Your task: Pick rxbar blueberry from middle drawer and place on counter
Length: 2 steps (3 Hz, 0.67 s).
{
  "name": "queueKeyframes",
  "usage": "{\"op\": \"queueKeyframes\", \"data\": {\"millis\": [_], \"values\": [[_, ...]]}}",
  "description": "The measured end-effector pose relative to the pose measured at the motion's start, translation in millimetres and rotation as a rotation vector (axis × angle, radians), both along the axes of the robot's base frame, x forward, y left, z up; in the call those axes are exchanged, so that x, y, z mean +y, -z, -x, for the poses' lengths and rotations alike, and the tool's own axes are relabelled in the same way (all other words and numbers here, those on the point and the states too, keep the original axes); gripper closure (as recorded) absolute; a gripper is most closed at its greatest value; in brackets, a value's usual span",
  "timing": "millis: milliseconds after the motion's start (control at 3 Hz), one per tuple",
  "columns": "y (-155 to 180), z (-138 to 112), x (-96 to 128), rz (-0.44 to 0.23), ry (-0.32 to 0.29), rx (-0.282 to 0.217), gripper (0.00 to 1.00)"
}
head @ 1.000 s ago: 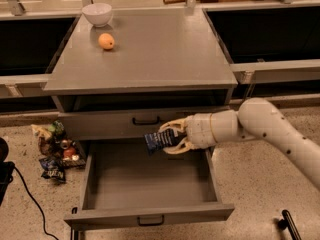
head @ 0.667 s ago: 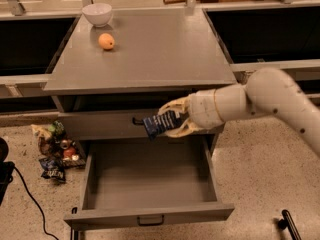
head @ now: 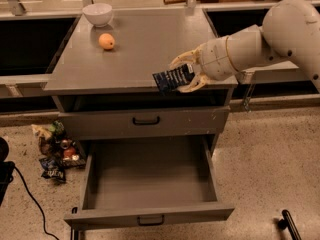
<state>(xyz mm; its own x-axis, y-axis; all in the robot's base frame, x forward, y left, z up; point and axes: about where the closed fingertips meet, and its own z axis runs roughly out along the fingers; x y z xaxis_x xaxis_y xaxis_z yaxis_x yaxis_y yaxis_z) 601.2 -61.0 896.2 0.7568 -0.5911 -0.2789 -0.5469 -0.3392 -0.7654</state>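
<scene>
My gripper (head: 187,75) is shut on the rxbar blueberry (head: 171,78), a dark navy bar with pale lettering. It holds the bar in the air at the front edge of the counter (head: 145,59), right of centre. The bar sticks out to the left of the fingers (head: 183,59). The middle drawer (head: 150,184) is pulled wide open below, and its grey inside shows nothing in it. The arm (head: 270,39) reaches in from the right.
A white bowl (head: 97,14) and an orange (head: 106,41) sit at the back left of the counter. The upper drawer front (head: 146,120) is closed. Crumpled wrappers and bags (head: 54,149) lie on the floor left of the cabinet. A black cable (head: 30,199) runs on the floor at left.
My gripper has risen with the bar from just above the open drawer, past the upper drawer front, to the level of the counter's front edge.
</scene>
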Motion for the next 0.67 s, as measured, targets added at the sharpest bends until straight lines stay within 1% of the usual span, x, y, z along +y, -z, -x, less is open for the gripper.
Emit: {"op": "queueKeyframes", "data": {"millis": [333, 667], "values": [[0, 0, 0, 0.000, -0.001, 0.001, 1.00], [-9, -22, 4, -0.022, 0.000, -0.034, 1.00]]}}
